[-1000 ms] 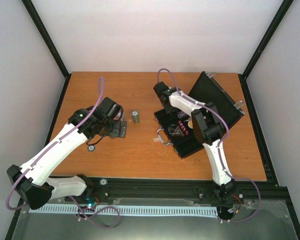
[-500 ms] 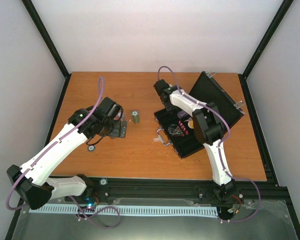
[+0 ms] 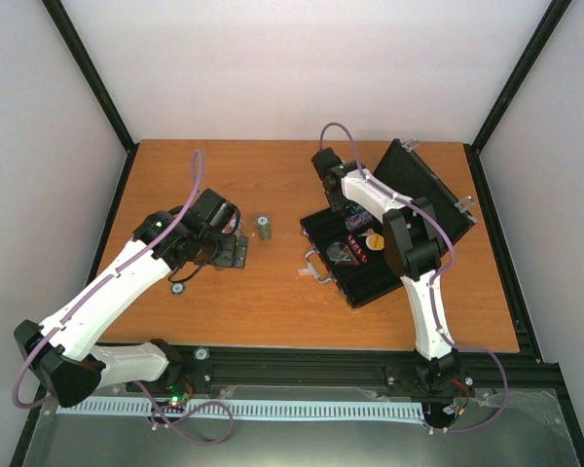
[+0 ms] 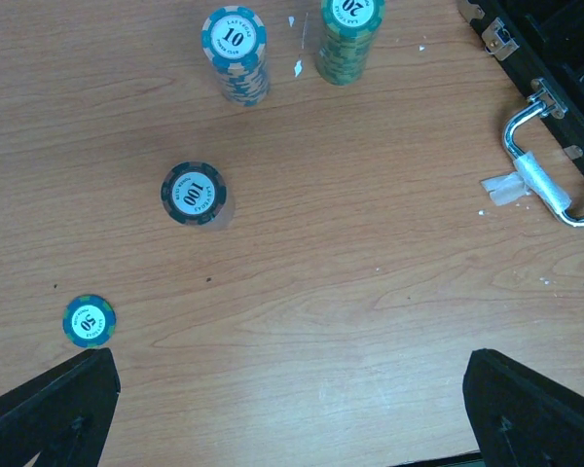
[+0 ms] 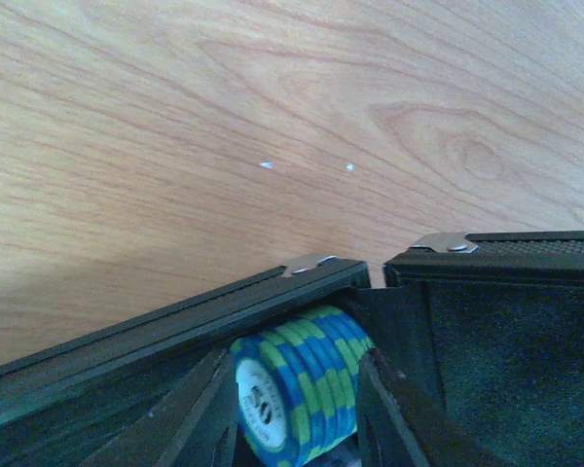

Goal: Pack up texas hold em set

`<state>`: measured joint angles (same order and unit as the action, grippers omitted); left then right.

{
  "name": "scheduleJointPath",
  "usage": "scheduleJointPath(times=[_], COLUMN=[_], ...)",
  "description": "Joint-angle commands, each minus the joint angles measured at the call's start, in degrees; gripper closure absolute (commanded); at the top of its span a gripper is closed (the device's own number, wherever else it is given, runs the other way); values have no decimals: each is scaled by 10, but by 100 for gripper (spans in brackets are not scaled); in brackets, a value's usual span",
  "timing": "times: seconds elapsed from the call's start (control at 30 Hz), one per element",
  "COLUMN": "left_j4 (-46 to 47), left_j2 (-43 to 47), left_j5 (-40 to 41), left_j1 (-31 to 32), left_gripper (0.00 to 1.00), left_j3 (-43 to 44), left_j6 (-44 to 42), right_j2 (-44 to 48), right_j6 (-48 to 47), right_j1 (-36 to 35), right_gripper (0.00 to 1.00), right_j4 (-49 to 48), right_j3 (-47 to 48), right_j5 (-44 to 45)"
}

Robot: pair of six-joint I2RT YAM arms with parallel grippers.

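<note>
Right fingers have swung toward the far corner of the open case and are opening over a blue-and-green chip stack lying in its corner slot. I'd seat it fully before moving away. Left fingers hang spread and empty over loose chip stacks on the counter.

The orange-brown wooden table is taking up the whole middle here. Plain white panels are boxing it in: a far wall, a left wall and a right wall. Black frame posts are slanting up from the two far corners. A black aluminium rail is running along the near edge, with a white slotted strip lying just nearer. The light is falling soft and even.
</note>
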<state>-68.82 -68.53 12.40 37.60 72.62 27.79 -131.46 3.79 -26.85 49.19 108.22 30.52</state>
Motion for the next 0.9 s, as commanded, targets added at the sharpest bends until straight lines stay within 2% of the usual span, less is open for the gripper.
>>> scheduleJointPath(times=[0.0,0.1,0.3,0.4,0.47,0.73,0.87], left_j4=[7,8,13,15,16,-1,-45], left_j2=[-2,-4,-16,-24,-31,-67,-100], left_j5=[-8,-11,-33,-45,-51,-58,-59], left_j1=[-2,-2,-2,-2,-2,-2,-20], left_gripper=[0,0,0,0,0,0,0], left_j3=[21,20,24,25,25,50,82], left_j6=[3,2,-4,-11,-18,-46,-47], right_j2=[58,81,107,123,128,135,153], right_j6=[-7,-7,-5,-5,-5,5,8], right_j1=[0,0,0,0,0,18,22], right_gripper=[61,48,28,14,1,0,0], right_j4=[-1,6,38,42,48,77,77], right_j3=[-3,-8,-3,-11,-13,-31,-38], right_j5=[-75,-127,-157,-178,-191,-257,-279])
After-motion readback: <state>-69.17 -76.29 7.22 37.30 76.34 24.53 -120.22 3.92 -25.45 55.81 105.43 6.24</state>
